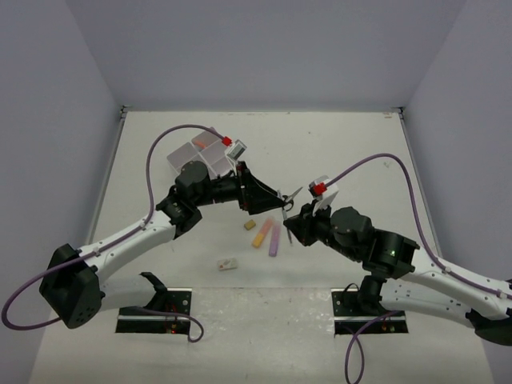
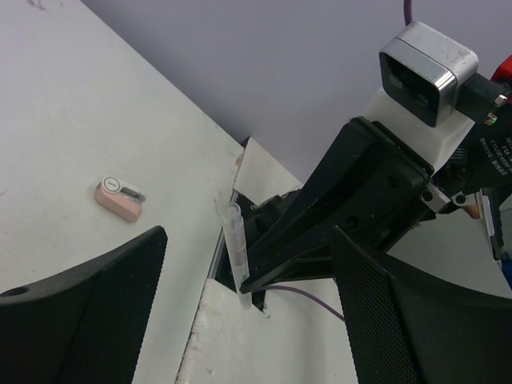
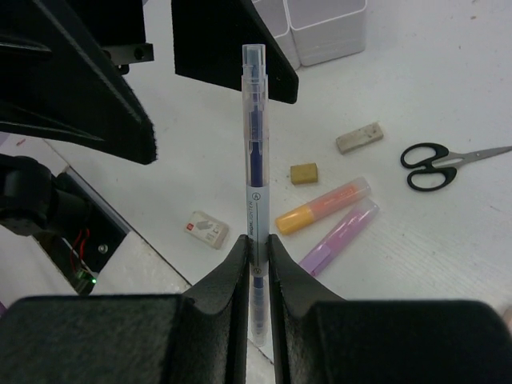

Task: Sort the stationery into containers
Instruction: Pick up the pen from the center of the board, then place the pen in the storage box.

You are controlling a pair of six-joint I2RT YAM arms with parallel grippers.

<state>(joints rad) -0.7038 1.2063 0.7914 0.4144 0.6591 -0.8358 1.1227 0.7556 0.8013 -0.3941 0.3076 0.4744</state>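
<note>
My right gripper [image 3: 256, 244] is shut on a clear pen with a blue core [image 3: 254, 136] and holds it upright above the table. The pen also shows in the left wrist view [image 2: 234, 248], between the wide-open fingers of my left gripper [image 2: 250, 240], which touch nothing. In the top view the two grippers meet at mid-table, left [image 1: 274, 199] and right [image 1: 290, 214]. Below lie an orange highlighter [image 3: 324, 206], a purple highlighter [image 3: 340, 236], black-handled scissors [image 3: 436, 164], a beige eraser [image 3: 303, 173], a pale eraser [image 3: 359, 137] and a white eraser [image 3: 208, 229]. A pink piece [image 2: 118, 198] lies apart.
The four joined white bins [image 1: 204, 156] stand at the back left behind my left arm; two of them show in the right wrist view [image 3: 324, 28]. Purple cables loop over both arms. The arm bases [image 1: 156, 308] sit at the near edge.
</note>
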